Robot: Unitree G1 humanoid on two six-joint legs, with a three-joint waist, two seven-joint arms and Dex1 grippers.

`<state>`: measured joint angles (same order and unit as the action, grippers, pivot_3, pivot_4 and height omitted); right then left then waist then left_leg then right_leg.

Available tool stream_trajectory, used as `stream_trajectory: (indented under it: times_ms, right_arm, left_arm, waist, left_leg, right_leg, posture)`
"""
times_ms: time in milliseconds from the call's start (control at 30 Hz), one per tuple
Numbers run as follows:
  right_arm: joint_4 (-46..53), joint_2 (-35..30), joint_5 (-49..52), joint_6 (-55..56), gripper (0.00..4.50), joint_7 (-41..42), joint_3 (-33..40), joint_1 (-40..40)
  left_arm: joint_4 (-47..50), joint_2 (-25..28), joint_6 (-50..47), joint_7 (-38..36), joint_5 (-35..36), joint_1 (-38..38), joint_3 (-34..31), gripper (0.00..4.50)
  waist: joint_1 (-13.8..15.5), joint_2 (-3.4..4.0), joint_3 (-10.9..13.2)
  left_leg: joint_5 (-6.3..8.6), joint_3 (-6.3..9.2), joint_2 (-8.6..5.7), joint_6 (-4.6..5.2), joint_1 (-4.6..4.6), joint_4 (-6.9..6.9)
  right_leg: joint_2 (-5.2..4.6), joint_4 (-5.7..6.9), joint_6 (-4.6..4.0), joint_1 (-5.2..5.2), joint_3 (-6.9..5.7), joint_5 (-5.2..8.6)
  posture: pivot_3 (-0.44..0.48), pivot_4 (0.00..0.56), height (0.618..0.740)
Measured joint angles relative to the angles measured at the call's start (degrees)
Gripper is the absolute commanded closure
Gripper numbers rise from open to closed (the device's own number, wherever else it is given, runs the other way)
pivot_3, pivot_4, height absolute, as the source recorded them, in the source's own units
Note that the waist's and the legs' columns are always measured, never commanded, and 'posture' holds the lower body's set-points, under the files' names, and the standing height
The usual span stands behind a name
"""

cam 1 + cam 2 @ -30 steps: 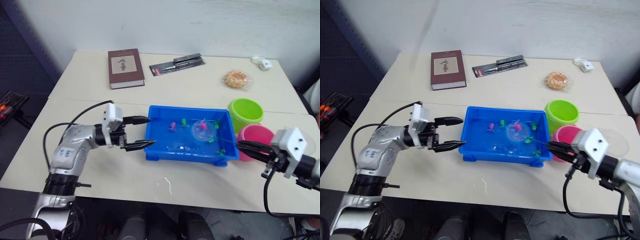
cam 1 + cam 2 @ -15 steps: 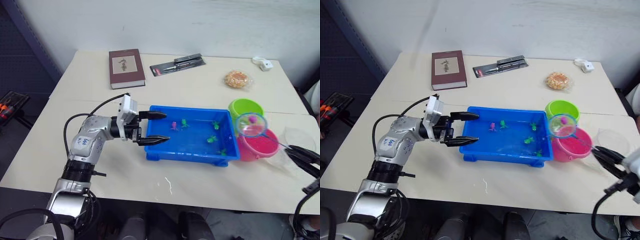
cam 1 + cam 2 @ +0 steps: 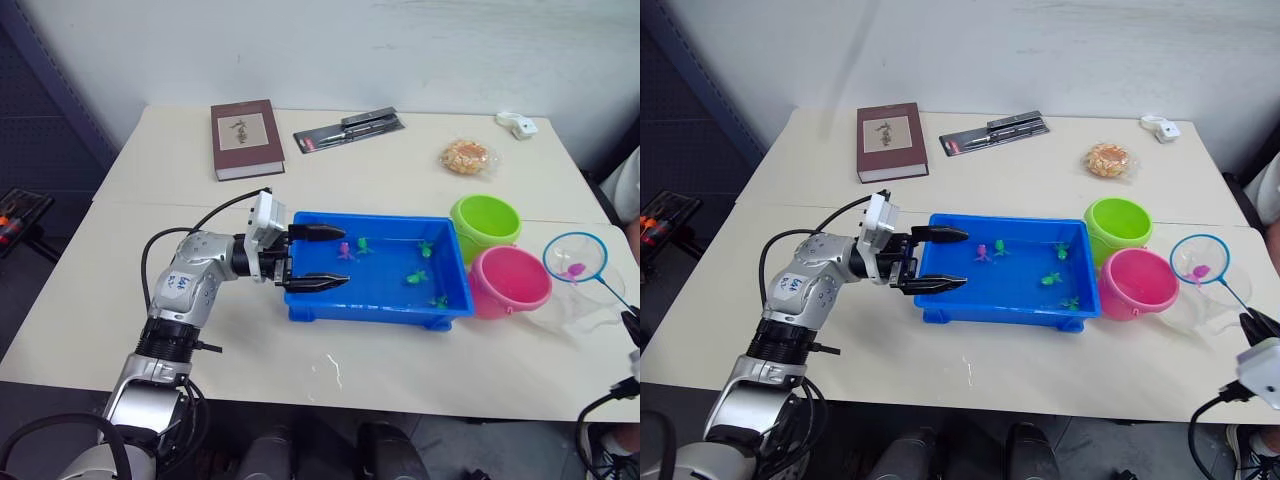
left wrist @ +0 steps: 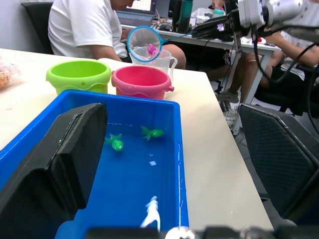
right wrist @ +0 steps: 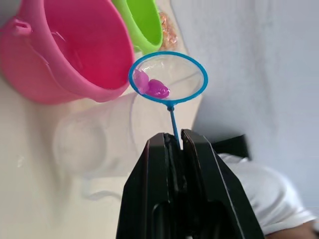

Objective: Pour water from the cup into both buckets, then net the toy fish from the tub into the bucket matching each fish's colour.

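The blue tub (image 3: pixel 372 309) sits mid-table with a pink fish (image 3: pixel 345 249) and green fish (image 3: pixel 415 277) in it. My left gripper (image 3: pixel 345 256) is open at the tub's left end, its fingers reaching over the rim. The green bucket (image 3: pixel 485 225) and pink bucket (image 3: pixel 510 282) stand just right of the tub. My right gripper (image 5: pixel 174 139) is shut on the thin handle of the net (image 3: pixel 575 258). The hoop holds a pink fish (image 5: pixel 155 88) and hangs right of the pink bucket, above the clear cup (image 3: pixel 580 308).
A brown book (image 3: pixel 247 138), a flat black tool pack (image 3: pixel 350 130), a bagged snack (image 3: pixel 468 156) and a small white device (image 3: pixel 518 124) lie along the far side of the table. People (image 4: pixel 94 25) sit beyond the table's right end.
The net rose out of the tub with a pink fish and swung right, past the pink bucket, to above the cup. My left gripper moved right to the tub's left rim.
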<state>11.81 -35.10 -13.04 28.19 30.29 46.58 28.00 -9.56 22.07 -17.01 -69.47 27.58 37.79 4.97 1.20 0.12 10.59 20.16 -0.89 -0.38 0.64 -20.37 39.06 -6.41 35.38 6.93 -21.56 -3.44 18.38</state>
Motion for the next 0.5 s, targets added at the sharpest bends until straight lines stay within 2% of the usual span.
stream_trajectory:
  times_ms: [167, 367, 500]
  right_arm:
    - [-0.9, -0.2, -8.8, 7.0, 4.5, -7.1, -3.1, 0.4]
    - [-0.8, -2.5, -26.1, 9.4, 4.5, -17.5, -4.9, 0.4]
    - [-0.7, -4.8, -29.6, 11.4, 4.5, -22.4, -5.3, 0.2]
  left_arm:
    - [0.8, 0.3, -0.1, 0.7, 0.0, -0.9, -0.1, 0.01]
    - [2.1, 0.3, -0.5, 1.1, 0.0, -1.2, -0.1, 0.01]
    - [2.2, 0.3, -0.6, 1.3, 0.0, -1.5, -0.1, 0.01]
  waist:
    - [0.0, 0.0, 0.0]
    - [0.0, 0.01, 0.0]
    - [0.0, 0.01, 0.0]
  left_leg:
    - [0.0, -0.01, 0.0, 0.0, 0.0, 0.01]
    - [0.0, -0.02, -0.01, 0.0, -0.01, 0.01]
    - [0.0, -0.05, -0.01, -0.01, 0.0, 0.01]
  right_leg:
    - [0.0, 0.02, 0.0, 0.01, 0.0, 0.0]
    - [0.01, 0.02, -0.01, 0.01, 0.11, 0.0]
    - [0.02, 0.01, -0.01, 0.0, 0.13, 0.0]
  posture:
    - [0.0, 0.15, 0.738]
    - [0.0, 0.15, 0.738]
    - [0.0, 0.15, 0.738]
